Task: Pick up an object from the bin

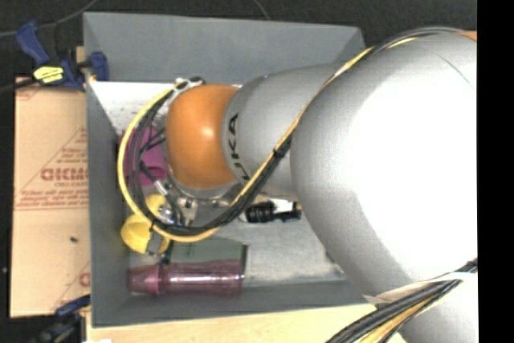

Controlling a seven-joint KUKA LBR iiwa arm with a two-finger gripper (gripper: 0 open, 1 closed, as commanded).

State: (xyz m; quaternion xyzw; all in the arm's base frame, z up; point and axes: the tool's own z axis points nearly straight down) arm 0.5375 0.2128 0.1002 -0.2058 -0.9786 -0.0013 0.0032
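Your arm [353,173] reaches in from 3 o'clock, its orange wrist cover [199,136] over the left half of the bin [225,44]. The hand [170,214] hangs toward 7 o'clock, just beside a yellow round thing [135,232] and near a purple bottle [189,279] lying along the 6 o'clock wall. You cannot tell whether the hand is apart or together.

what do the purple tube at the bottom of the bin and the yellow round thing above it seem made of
Purple tube: likely plastic, translucent and glossy; a pale highlight runs along its length and the tint looks see-through. Yellow round thing: probably smooth plastic or rubber, opaque with a soft sheen; it is partly hidden, so this stays open.
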